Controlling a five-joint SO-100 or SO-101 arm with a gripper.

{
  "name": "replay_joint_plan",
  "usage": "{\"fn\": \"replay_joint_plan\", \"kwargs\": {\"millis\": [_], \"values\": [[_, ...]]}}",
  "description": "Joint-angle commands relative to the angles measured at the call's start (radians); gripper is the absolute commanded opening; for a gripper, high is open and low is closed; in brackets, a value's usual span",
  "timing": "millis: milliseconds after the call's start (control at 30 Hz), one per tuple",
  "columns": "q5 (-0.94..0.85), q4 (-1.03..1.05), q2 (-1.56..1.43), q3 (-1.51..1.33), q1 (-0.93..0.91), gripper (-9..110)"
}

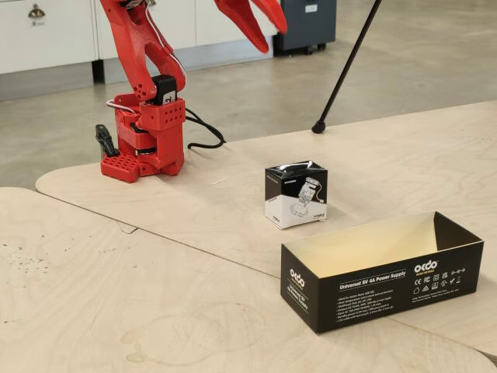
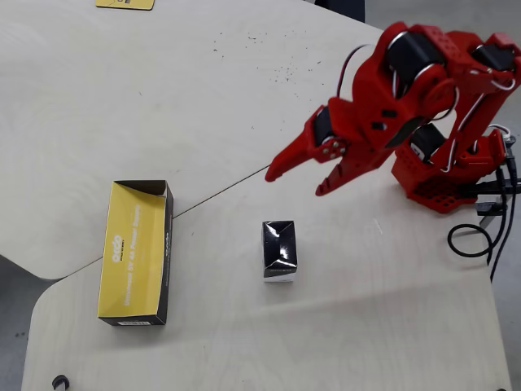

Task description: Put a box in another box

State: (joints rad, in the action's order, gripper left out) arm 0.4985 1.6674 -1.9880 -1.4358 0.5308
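The small cube box [image 1: 296, 194], black on top and white below with a printed drawing, stands upright on the wooden table; it also shows in the overhead view [image 2: 278, 249]. The long black box [image 1: 382, 270] lies open with its cream inside up, in front of and right of the cube in the fixed view, and at the left in the overhead view [image 2: 135, 252]. My red gripper [image 2: 295, 182] hangs open and empty in the air above the table, up and right of the cube in the overhead view. In the fixed view only its fingers [image 1: 250, 20] show at the top edge.
The arm's red base [image 1: 147, 140] is clamped at the table's far edge with a black cable [image 1: 203, 134] behind it. A black tripod leg [image 1: 345, 70] stands on the table at its far edge. A seam [image 2: 220, 192] runs between two tabletop panels.
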Motion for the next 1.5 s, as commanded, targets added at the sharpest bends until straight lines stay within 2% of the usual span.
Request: {"fn": "replay_joint_plan", "kwargs": {"millis": [0, 467, 833, 1100, 1233, 1467], "values": [[0.06, -0.028, 0.055, -0.028, 0.061, 41], [0.075, -0.16, 0.324, -0.143, 0.075, 43], [-0.015, -0.359, 0.445, -0.204, 0.1, 41], [-0.091, -0.509, 0.506, -0.327, 0.046, 39], [-0.127, -0.552, 0.503, -0.365, 0.017, 34], [-0.16, -0.545, 0.477, -0.356, -0.032, 17]]}}
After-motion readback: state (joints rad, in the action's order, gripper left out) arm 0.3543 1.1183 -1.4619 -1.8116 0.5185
